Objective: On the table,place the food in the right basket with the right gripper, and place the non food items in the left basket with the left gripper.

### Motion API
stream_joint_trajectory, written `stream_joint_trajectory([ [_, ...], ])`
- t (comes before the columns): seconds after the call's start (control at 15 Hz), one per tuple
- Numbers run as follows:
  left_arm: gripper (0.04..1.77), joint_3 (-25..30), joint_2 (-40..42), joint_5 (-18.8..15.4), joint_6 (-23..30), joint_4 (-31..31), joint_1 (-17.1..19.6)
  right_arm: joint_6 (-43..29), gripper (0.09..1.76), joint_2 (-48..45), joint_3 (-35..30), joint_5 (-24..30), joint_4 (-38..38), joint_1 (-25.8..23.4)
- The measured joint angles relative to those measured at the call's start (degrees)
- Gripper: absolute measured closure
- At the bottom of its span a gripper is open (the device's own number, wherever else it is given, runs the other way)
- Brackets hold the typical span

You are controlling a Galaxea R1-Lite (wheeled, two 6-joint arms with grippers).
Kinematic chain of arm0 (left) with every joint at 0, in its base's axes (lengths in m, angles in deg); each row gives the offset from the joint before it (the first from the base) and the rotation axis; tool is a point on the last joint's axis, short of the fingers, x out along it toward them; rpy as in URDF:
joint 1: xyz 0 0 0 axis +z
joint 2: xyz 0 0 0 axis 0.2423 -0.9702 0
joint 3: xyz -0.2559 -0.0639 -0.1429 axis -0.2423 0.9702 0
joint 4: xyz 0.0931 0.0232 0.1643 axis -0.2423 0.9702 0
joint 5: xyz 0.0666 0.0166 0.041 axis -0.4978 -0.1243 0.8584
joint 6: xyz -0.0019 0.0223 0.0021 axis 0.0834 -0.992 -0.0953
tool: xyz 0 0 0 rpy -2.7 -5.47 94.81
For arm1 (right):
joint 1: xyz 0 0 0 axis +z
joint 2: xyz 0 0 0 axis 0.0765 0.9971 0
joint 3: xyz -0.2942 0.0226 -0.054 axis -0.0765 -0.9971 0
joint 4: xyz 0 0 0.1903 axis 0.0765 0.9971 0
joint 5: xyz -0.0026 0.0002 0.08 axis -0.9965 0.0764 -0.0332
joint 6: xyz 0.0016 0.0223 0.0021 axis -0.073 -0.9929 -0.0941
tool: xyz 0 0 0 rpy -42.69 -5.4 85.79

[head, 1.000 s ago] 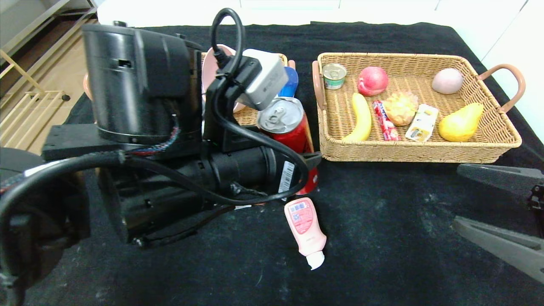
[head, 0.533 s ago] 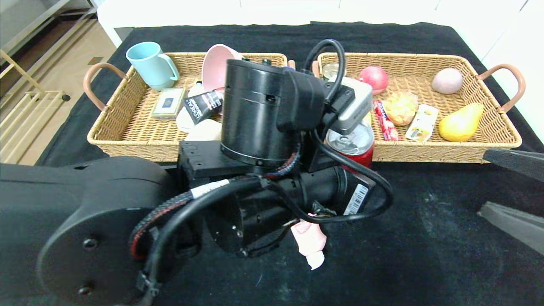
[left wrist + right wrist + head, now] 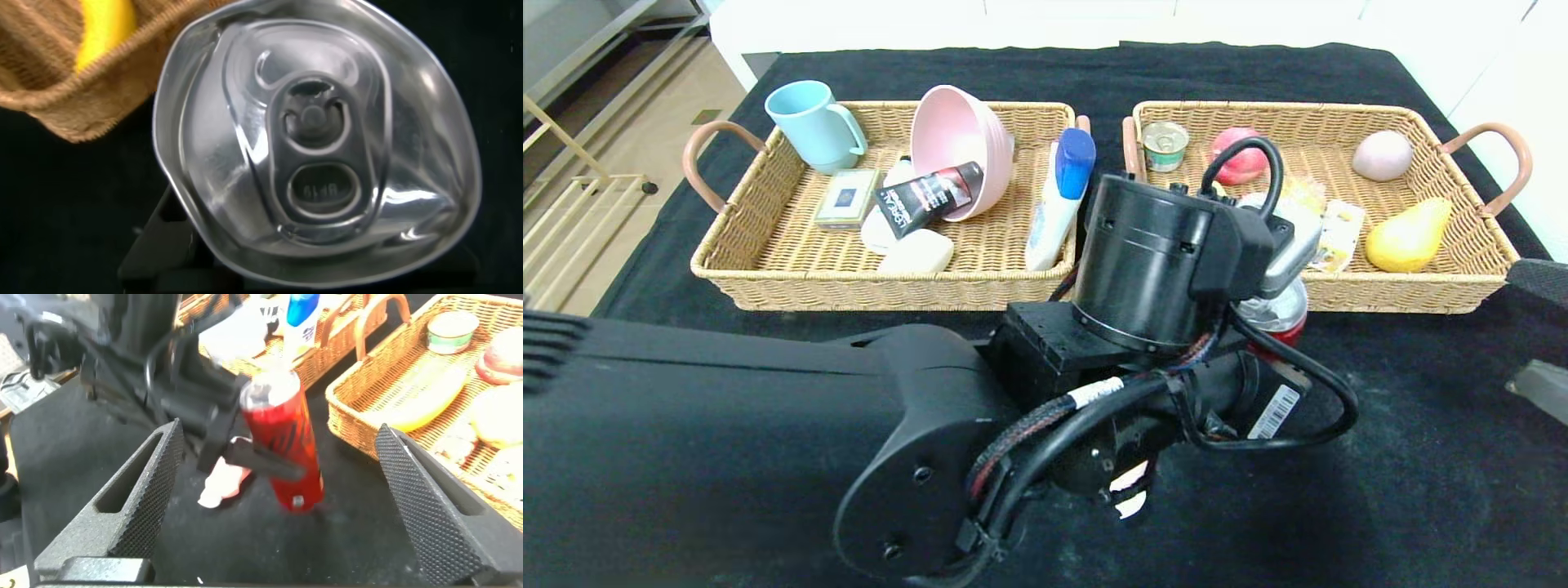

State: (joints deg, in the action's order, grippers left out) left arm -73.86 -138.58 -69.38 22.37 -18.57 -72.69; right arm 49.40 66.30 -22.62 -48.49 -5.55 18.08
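Note:
My left gripper (image 3: 282,457) is shut on the red drink can (image 3: 1278,320), which it holds upright over the table (image 3: 1380,490) just before the front rim of the right basket (image 3: 1405,298). The can's silver top (image 3: 319,139) fills the left wrist view. My right gripper (image 3: 1539,331) stands open at the right edge, facing the can. The pink squeeze bottle (image 3: 221,478) lies on the cloth, mostly hidden under the left wrist. The pear (image 3: 1409,237) and the juice carton (image 3: 1335,233) lie in the right basket. The white bottle (image 3: 1058,196) and the black tube (image 3: 927,196) lie in the left basket (image 3: 849,290).
The left basket also holds a blue mug (image 3: 813,122), a pink bowl (image 3: 952,151) and a small box. The right basket holds a tin (image 3: 1164,145), a red fruit (image 3: 1237,163), a banana (image 3: 425,396) and a pale round item (image 3: 1382,155). My left arm covers the near left table.
My left arm has swung right with the can, from before the left basket to before the right basket, uncovering the left basket. My right gripper has drawn back toward the right edge.

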Motion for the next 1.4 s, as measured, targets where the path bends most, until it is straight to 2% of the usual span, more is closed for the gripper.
stream_joint_trajectory([
  [0.4, 0.82, -0.45, -1.79, 0.11, 0.20, 0.27, -0.48, -0.13, 0.14, 1.82, 0.11, -0.11, -0.41, -1.40],
  [0.8, 0.45, -0.52, -1.96, 1.12, -0.06, 0.24, -0.48, -0.11, 0.14, 2.54, 0.22, -0.26, -0.45, -1.51],
  [1.0, 0.34, -0.20, -0.96, 1.38, -0.06, 0.71, -0.59, -0.13, 0.14, 2.76, 0.34, -0.30, -0.45, -1.49],
  [1.2, 0.26, 1.21, 2.43, 1.43, 0.10, 3.68, -1.16, -0.07, 0.14, 3.12, 0.33, -0.26, -0.44, -1.49],
  [1.4, 0.21, 5.64, 7.14, 1.21, 0.60, 5.42, -1.33, -0.07, 0.14, 3.39, 0.22, -0.22, -0.41, -1.57],
])
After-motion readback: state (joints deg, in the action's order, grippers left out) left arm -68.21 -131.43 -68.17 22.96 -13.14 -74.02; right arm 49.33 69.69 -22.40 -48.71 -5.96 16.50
